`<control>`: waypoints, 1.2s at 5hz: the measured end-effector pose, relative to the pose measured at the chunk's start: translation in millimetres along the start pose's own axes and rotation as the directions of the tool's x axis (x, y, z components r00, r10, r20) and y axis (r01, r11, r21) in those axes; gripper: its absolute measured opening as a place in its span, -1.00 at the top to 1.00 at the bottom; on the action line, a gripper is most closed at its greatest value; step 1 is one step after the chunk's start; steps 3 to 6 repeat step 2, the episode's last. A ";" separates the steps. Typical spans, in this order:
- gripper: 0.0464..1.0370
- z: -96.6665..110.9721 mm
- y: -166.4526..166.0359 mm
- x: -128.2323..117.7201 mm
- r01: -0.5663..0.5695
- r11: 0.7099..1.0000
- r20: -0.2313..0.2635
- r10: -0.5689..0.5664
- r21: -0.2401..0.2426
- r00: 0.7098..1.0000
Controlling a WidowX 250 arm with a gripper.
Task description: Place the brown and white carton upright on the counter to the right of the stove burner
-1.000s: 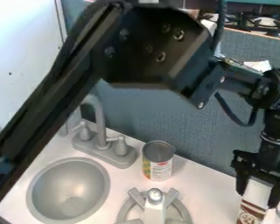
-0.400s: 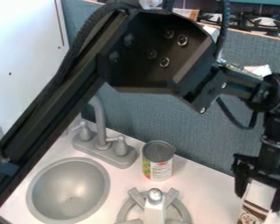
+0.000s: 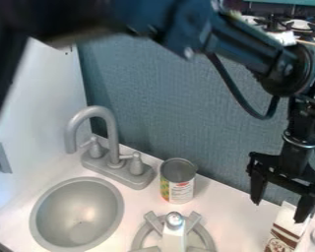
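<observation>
Black two-finger gripper (image 3: 279, 208) hangs at the lower right, tips directed downward. Its jaws are spread apart. The white-and-brown carton (image 3: 286, 232) is located at the lower right edge of the bench (image 3: 236, 216), just below the gripper. One fingertip overlaps the carton's upper part in the view; contact cannot be determined.

Other components are arranged as follows. The cylindrical metal can (image 3: 178, 181), with a grey top and a multicoloured label, stands upright near the blue-grey textured panel (image 3: 160, 108). To its left is the grey curved faucet (image 3: 111, 129), with two handles on a shared base. The round grey sink basin (image 3: 77, 214) lies in front of the faucet. The grey ring-shaped burner (image 3: 140, 237) is positioned in front of the can, well apart from the gripper.
</observation>
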State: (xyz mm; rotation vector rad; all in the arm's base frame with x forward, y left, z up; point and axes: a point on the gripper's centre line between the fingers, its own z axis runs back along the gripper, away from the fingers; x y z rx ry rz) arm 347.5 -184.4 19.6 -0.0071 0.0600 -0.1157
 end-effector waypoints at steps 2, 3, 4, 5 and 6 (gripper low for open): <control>-0.93 25.7 -2.8 -79.4 0.100 0.988 -0.017 -0.098 0.116 0.995; -0.93 25.7 -2.8 -79.4 0.100 0.988 -0.017 -0.098 0.116 0.995; -0.93 25.7 -2.8 -79.4 0.100 0.988 -0.017 -0.098 0.116 0.995; -0.93 25.7 -2.8 -79.4 0.100 0.988 -0.017 -0.098 0.116 0.995; -0.93 25.7 -2.8 -79.4 0.100 0.988 -0.017 -0.098 0.116 0.995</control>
